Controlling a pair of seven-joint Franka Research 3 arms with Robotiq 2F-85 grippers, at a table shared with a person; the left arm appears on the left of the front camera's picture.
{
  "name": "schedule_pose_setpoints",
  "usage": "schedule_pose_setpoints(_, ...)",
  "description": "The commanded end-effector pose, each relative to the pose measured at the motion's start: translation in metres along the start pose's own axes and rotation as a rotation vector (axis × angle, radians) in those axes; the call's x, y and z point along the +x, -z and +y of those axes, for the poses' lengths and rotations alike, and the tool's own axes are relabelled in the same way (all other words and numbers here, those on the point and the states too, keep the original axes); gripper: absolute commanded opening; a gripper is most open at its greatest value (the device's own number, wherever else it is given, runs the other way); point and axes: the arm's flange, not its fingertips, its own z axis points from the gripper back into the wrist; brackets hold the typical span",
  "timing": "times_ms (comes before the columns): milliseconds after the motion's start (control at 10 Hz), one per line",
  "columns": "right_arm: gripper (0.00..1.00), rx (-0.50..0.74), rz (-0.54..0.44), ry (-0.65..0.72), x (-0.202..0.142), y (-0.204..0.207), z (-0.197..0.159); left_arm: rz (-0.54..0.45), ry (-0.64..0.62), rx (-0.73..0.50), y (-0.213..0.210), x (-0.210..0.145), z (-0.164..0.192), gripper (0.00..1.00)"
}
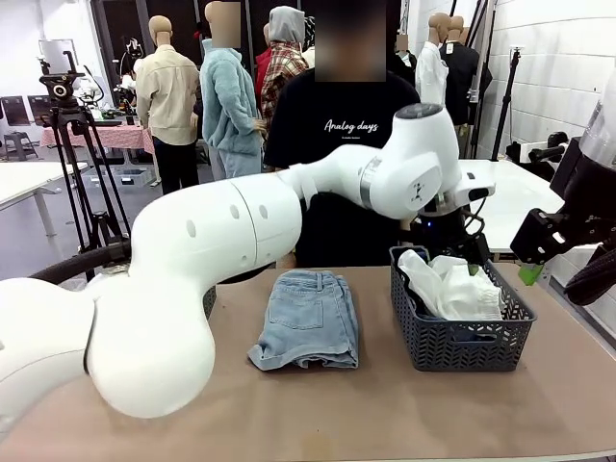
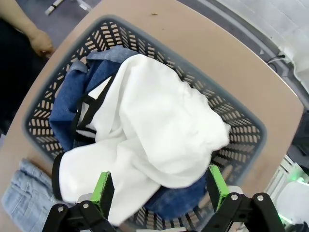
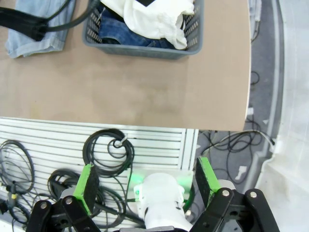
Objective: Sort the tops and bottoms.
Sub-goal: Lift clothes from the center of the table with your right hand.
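Both grippers stood wide open and empty; left gripper [image 2: 159, 188] just above the basket [image 2: 260, 130], right gripper [image 3: 146, 181] off the table's [image 1: 385, 414] edge, over cables [image 3: 108, 150]. Risk, as I judged it: white shirt [image 2: 159, 121] lay heaped on the dark jeans [image 2: 67, 101], so a deep pinch could lift both, or snag the lattice. Counted: one shirt, one jeans, two baskets; one pale shorts [image 1: 310, 313] between them on the table.

- Tops: one, white shirt with black trim [image 2: 159, 130].
- Bottoms: two, both denim: dark blue jeans [image 2: 72, 101], pale denim shorts [image 1: 308, 318].
- Grey lattice baskets [image 1: 462, 346]: two.
- Grippers: two, left gripper [image 2: 159, 187], right gripper [image 3: 146, 181].
- Person [image 1: 337, 144] in black T-shirt: one.
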Motion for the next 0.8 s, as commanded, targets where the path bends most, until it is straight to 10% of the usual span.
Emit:
schedule_pose_setpoints(0,1.0,0.012,0.004,-0.003,0.001,0.0,0.001,0.03,0.043,0.057,-0.037,-0.028,-0.012,1.0)
schedule_pose_setpoints(500,1.0,0.012,0.004,-0.003,0.001,0.0,0.001,0.209,-0.172,0.117,-0.104,-0.096,0.024,1.0)
schedule_pose_setpoints(600,1.0,0.012,0.004,-0.003,0.001,0.0,0.001,0.127,-0.063,0.074,-0.082,-0.006,0.008,1.0)
schedule_pose_setpoints(700,1.0,0.012,0.004,-0.003,0.001,0.0,0.001,0.127,-0.063,0.074,-0.082,-0.006,0.008,1.0)
